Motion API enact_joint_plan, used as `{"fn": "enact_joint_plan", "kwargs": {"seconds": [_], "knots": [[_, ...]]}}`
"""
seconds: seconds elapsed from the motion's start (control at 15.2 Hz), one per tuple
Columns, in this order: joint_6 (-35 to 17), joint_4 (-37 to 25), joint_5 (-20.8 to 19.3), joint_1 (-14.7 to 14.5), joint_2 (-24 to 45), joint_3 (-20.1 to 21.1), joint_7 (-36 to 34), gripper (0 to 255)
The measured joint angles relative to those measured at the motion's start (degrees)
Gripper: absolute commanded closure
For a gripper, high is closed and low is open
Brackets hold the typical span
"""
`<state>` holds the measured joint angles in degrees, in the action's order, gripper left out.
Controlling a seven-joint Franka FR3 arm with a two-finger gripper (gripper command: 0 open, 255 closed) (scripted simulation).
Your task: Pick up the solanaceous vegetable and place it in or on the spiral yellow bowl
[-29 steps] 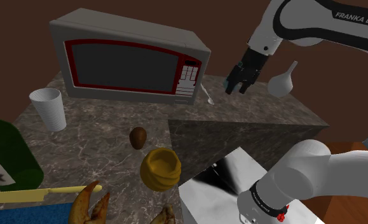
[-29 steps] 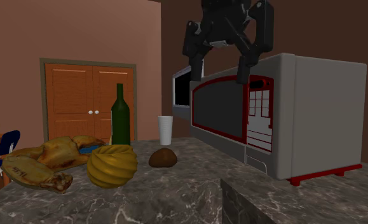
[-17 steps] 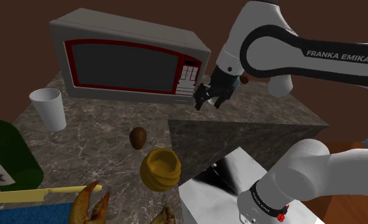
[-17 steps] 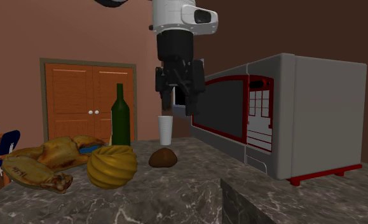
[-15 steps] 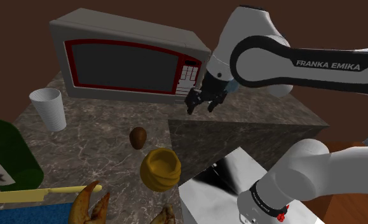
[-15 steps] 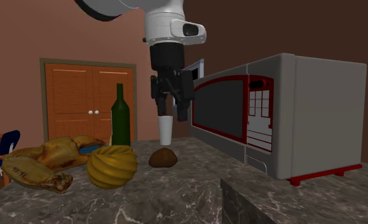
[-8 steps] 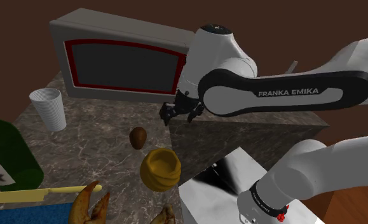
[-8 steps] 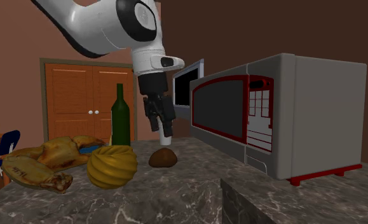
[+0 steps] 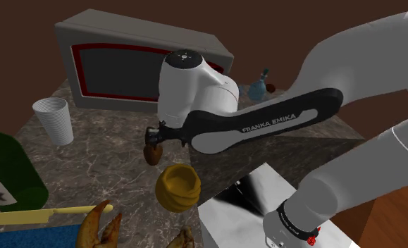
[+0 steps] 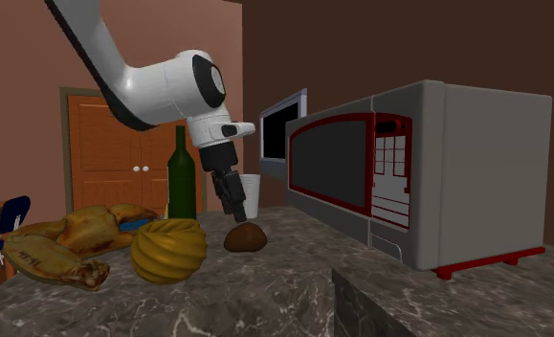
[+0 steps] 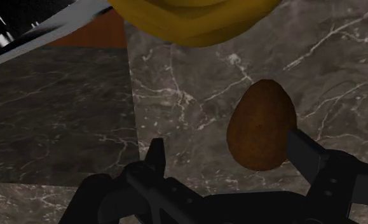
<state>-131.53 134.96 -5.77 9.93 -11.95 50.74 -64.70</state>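
1. Gripper (image 11: pixel 230 153): fingers stand wide apart with nothing clasped. In the second exterior view it hangs tilted, its tips just over the potato (image 10: pixel 245 237).
2. Potato: brown, egg-shaped, lying on the dark marble counter (image 9: pixel 110 165). In the wrist view it sits off-centre in the gap, close against one finger (image 11: pixel 303 149) and well clear of the other. I cannot tell whether that near finger touches it. Not held.
3. Yellow bowl (image 9: pixel 177 187): ribbed, upright and empty as far as the shoulder view shows. It stands on the counter near the potato and apart from it, on the side toward the stand (image 9: pixel 244 204).
4. Farther out: a microwave (image 9: pixel 110 67) at the back of the counter, a white cup (image 9: pixel 53 120) off toward the shoulder view's left, and a green bottle (image 10: pixel 181 177) behind the bowl in the second exterior view.
5. Step in hand, as I read it: the close approach to the potato, before any grasp.
6. Next move likely calls for:
   - a small sideways shift so the potato sits midway between the fingers;
   - a short drop so they straddle its widest part;
   - then closing.
7. Closing off-centre could nudge the round potato and roll it. Once lifted, the carry to the bowl looks short.
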Motion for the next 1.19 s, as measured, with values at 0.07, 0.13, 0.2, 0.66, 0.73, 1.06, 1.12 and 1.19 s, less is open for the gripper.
{"fn": "enact_joint_plan", "kwargs": {"seconds": [0.07, 0.13, 0.2, 0.66, 0.73, 1.06, 1.12, 1.19], "knots": [[-0.1, -2.2, -4.6, 2.0, 4.2, 2.9, -4.7, 0], [0.4, -4.1, -9.9, 3.2, 8.3, 5.1, -9.8, 0], [1.5, -6.1, -15.1, 3.4, 12.3, 6.4, -14.7, 0], [1.4, -9.1, -29.2, 0.3, 23.4, 4.2, -26.2, 0], [0.8, -8.7, -30.1, 0.3, 23.9, 3.7, -26.6, 0], [0.4, -8.8, -31.7, -0.2, 25.2, 3.0, -27.6, 0], [0.4, -8.8, -31.7, -0.2, 25.2, 3.0, -27.6, 0], [0.4, -8.8, -31.7, -0.2, 25.2, 3.0, -27.6, 0]]}}
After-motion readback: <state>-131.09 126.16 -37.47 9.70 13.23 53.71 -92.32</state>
